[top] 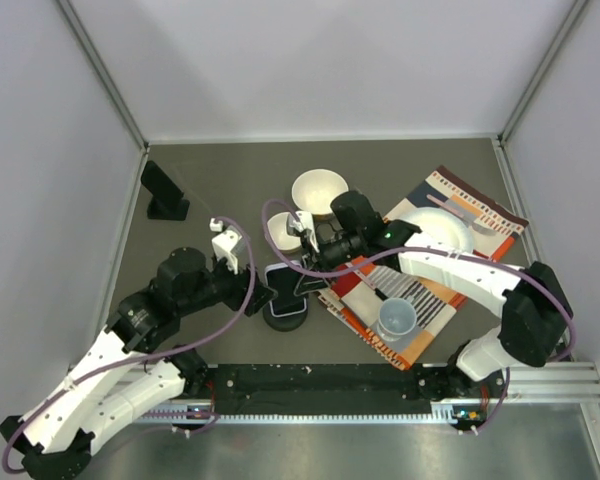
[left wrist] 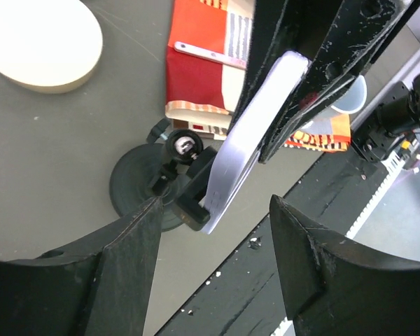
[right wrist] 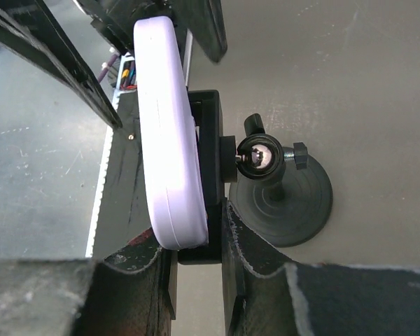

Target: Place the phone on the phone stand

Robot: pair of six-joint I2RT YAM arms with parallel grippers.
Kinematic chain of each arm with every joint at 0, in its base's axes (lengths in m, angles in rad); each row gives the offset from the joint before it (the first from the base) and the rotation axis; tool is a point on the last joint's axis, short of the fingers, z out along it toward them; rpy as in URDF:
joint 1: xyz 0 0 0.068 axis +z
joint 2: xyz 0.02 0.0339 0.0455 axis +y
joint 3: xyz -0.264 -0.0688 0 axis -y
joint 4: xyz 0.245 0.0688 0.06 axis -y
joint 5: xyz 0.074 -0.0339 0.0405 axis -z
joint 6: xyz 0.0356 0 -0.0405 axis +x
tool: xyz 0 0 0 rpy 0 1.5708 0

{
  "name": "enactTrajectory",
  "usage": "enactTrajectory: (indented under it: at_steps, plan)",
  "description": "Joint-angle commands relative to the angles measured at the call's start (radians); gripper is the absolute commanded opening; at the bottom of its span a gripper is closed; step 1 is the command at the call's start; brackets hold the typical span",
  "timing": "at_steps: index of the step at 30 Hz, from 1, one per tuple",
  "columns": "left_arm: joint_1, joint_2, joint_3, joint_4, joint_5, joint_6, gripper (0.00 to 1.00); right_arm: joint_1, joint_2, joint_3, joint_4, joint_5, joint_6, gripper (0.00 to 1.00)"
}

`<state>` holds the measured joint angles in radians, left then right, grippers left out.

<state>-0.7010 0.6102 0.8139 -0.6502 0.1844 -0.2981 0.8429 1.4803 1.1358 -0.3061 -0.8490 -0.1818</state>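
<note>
Placement step in hand: the phone (right wrist: 169,133) sits against the phone stand (right wrist: 294,196) cradle by the counter's (top: 220,180) near edge, right hand (right wrist: 196,245) clamped on it, left hand (left wrist: 213,203) spread and empty; next move likely calls for a gentle release without tipping.

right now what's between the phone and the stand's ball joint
The stand's black cradle; the phone sits against one side, the ball joint on the other. The right wrist view shows it.

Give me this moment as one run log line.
right gripper: shut on phone | phone: against phone stand cradle, not released | left gripper: open, empty, by stand
</note>
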Motion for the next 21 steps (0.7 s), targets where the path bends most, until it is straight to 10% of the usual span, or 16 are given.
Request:
enactTrajectory:
  at_steps: [1,5,16,21]
  plan:
    - [0.005,0.060,-0.035,0.069,0.118,0.017,0.65,-0.007,0.005,0.084,0.074,-0.180,-0.022,0.00]
    - [0.006,0.086,-0.064,0.103,0.158,0.019,0.49,-0.022,0.011,0.084,0.075,-0.190,-0.028,0.00]
    - [0.006,0.103,-0.093,0.146,0.225,0.016,0.50,-0.059,0.028,0.087,0.070,-0.196,-0.053,0.00]
    - [0.005,0.140,-0.098,0.153,0.210,0.016,0.26,-0.059,0.011,0.064,0.107,-0.134,-0.033,0.00]
